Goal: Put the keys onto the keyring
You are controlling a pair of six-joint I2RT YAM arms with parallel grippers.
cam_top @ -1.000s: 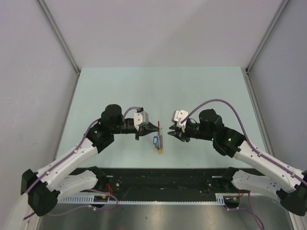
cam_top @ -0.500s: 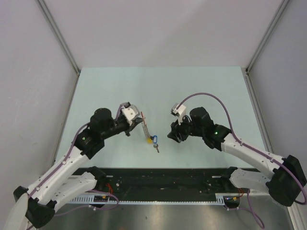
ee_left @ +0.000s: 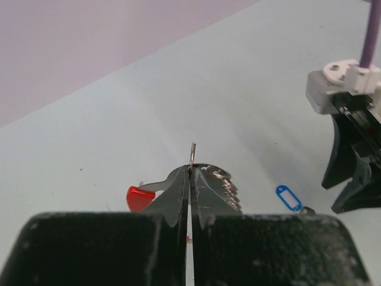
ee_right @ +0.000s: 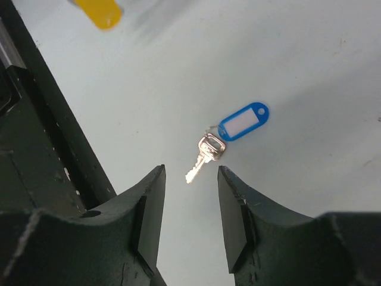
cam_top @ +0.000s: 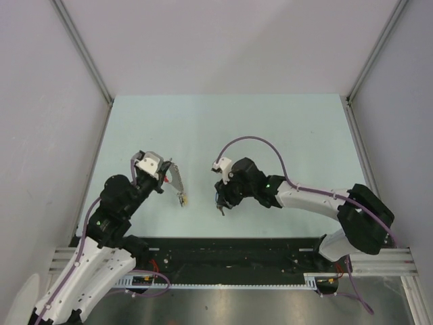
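left tool [ee_left: 190,171] grips keyring [ee_left: 192,154]; right tool [ee_right: 190,173] open above key [ee_right: 209,148]

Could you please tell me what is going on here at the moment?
The left gripper is clamped shut on the keyring, with its red piece and yellow tag dangling. The right gripper hovers open just above a silver key with a blue tag, which lies loose on the table. That key is not yet gripped or on the ring.
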